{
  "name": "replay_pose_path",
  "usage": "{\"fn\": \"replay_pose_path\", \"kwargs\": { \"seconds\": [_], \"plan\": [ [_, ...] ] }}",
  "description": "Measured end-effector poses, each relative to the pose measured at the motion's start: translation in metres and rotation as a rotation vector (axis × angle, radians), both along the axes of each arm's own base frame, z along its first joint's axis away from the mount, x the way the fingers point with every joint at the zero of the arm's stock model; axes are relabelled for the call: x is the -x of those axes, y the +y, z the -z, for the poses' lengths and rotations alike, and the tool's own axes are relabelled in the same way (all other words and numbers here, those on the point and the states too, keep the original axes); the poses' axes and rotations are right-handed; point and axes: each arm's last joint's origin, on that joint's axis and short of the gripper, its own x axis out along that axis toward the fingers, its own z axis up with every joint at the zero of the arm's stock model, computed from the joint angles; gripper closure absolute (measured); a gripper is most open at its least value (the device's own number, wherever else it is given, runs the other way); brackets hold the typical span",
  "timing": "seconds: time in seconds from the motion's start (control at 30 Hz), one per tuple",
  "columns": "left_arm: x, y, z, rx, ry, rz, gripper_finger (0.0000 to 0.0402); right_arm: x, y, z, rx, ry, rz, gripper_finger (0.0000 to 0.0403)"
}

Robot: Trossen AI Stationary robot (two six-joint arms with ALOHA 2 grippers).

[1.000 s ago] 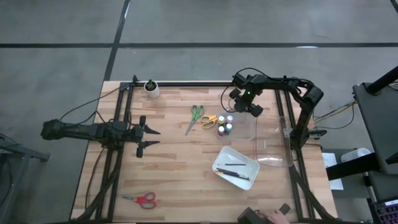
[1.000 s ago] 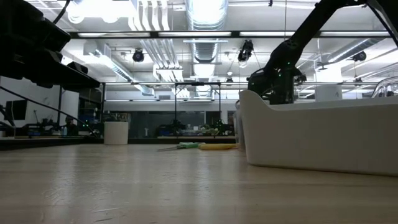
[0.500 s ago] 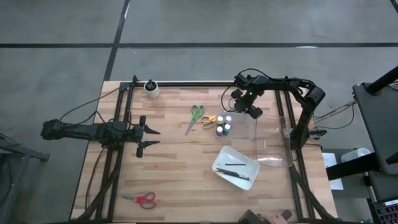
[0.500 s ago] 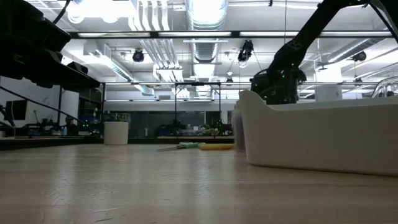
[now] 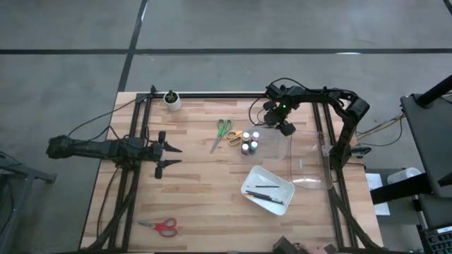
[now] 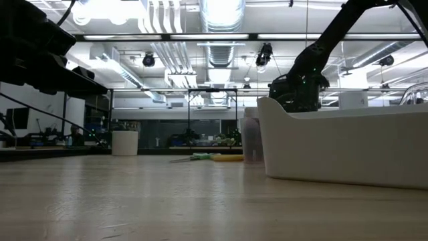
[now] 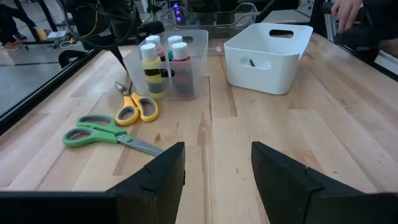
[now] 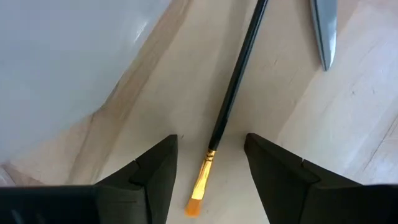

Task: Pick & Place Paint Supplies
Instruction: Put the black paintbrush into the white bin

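Observation:
Several paint bottles (image 5: 249,142) with pale caps stand clustered mid-table; in the left wrist view, the bottles (image 7: 163,62) show inside a clear bin. Green scissors (image 5: 221,132) and yellow scissors (image 5: 236,136) lie just left of them, and red scissors (image 5: 161,226) lie near the near-left corner. A thin dark brush (image 8: 235,81) with orange bristles (image 8: 196,198) lies flat on the wood. My right gripper (image 5: 281,125) hovers open over it, one finger on each side (image 8: 208,146), touching nothing. My left gripper (image 5: 171,156) waits open at the table's left.
A white tray (image 5: 268,189) holding dark brushes sits nearer than the bottles. A clear bin (image 5: 311,159) lies by the right edge and a white cup (image 5: 171,101) stands at the far edge. A person's hand (image 7: 346,11) shows beyond the table.
My right gripper has crept a little toward the table's left, staying low. The cluster of bottles has slid slightly left too; one bottle now shows beside the tray in the low view. What moved them does not show.

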Motion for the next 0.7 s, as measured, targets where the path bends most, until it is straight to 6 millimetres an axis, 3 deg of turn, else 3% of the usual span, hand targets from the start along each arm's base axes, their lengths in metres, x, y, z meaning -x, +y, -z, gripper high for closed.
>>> {"fn": "replay_pose_path", "kwargs": {
  "seconds": [0.37,0.7],
  "plan": [
    [0.0,0.0,0.0,0.0,0.0,0.0,0.0215,0.0004,-0.0001,0.0003,0.007,0.012,0.02,0.0218],
    [0.0,0.0,0.0,0.0,0.0,0.0,0.0215,0.0008,-0.0005,0.0004,0.015,0.023,0.031,0.0326]
  ]
}}
